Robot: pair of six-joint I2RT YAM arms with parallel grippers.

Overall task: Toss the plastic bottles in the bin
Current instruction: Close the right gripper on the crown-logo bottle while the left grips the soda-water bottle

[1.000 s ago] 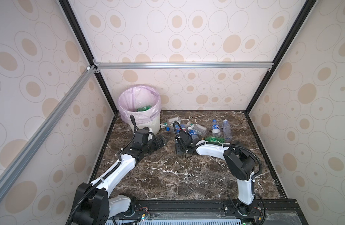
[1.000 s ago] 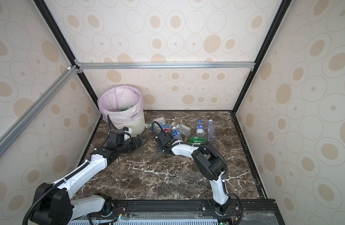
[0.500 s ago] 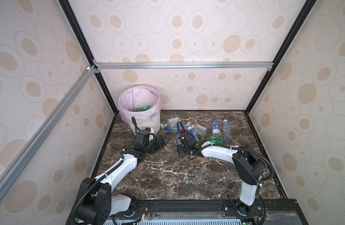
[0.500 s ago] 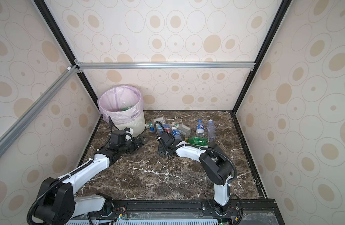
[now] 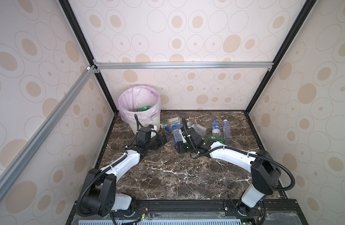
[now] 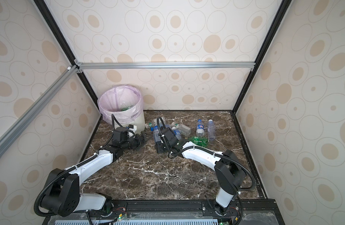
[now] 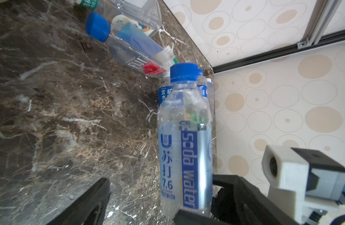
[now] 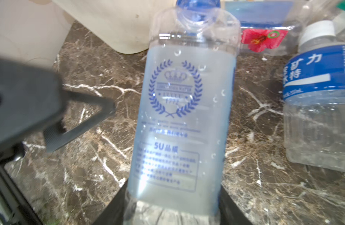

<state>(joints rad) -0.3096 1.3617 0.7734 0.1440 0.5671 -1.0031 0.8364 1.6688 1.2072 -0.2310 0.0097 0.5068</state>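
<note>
Two grippers: right gripper (image 8: 170, 210) clamped round clear blue-capped plastic bottle (image 8: 185, 101); left gripper (image 5: 164, 138) spread wide, empty, just beside it.

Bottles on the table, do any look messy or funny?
Yes. A green bottle and a Fiji bottle lie tipped on their sides on the marble table, outside the bin. A second green bottle sits in the bin. The right gripper is shut on a Soda Water bottle.
</note>
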